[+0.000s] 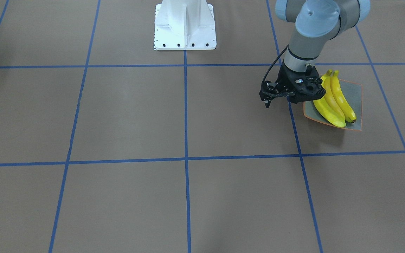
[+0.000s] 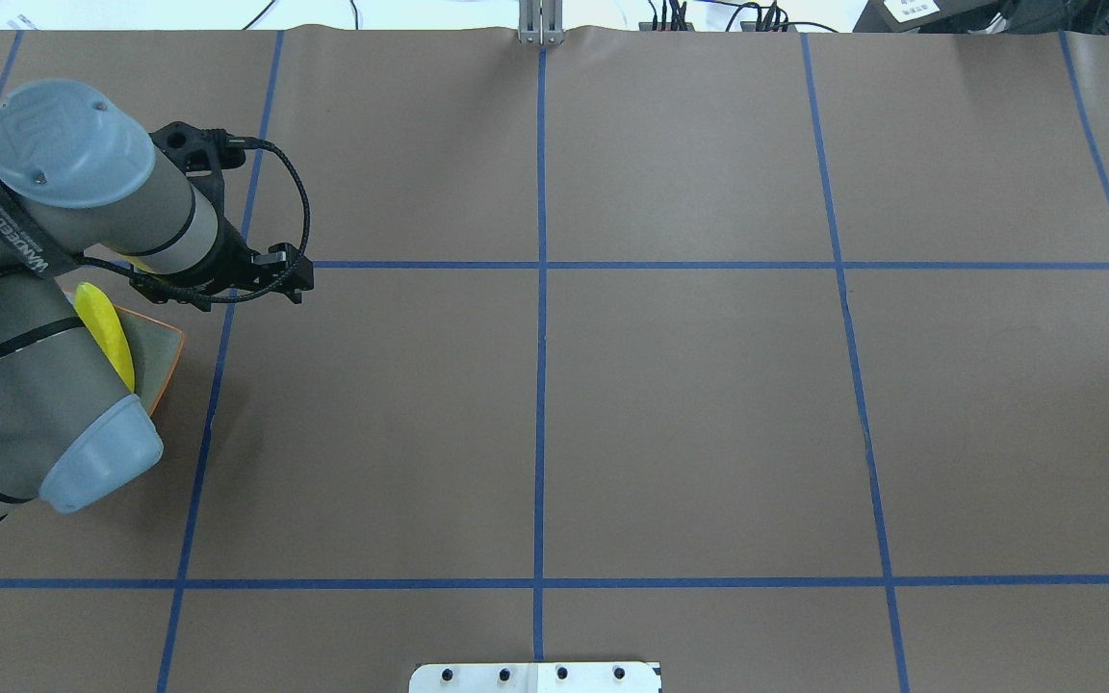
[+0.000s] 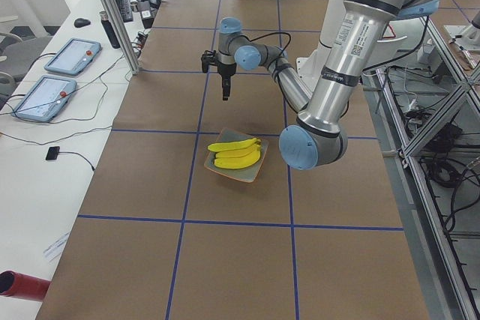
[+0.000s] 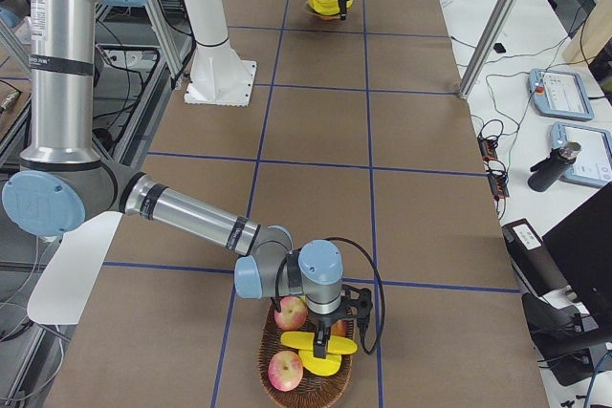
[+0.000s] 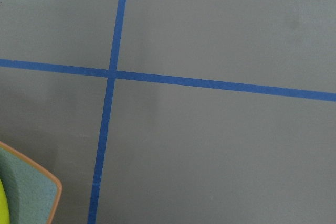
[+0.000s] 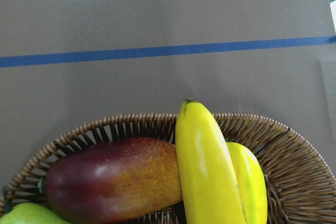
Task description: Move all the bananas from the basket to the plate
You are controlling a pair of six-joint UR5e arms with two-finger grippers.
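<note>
1. The round brown wicker basket (image 6: 294, 150) sits directly under my right gripper (image 4: 327, 336), which hangs low over the fruit. The views that show this gripper do not let me tell whether it is spread or clenched on anything.
2. The square grey-green plate with the orange rim (image 1: 355, 95) lies just beside and below my left gripper (image 3: 226, 95), on its outer side and well apart from my right one. Nothing hangs from that gripper, and its fingers are parted.
3. Three long yellow bananas (image 1: 330, 102) lie side by side on that plate, stems nearest my left gripper and dark tips pointing away from it. I judge the step in hand is taking one of the two in the basket.
4. The upper basket banana (image 6: 202, 166) is the one to take. I should close squarely across its middle and lift straight up, so it neither drags the lower basket banana (image 6: 247, 182) nor catches the wicker.
5. In my right wrist view the upper banana's long axis runs away from the wrist, leaning slightly left, with its dark tip at the basket's far rim. The lower one lies alongside on its right, touching it.
6. The red-and-yellow mango (image 6: 115, 174) presses against the upper banana's left flank. The finger on that side has little room, so I would go in gently.
</note>
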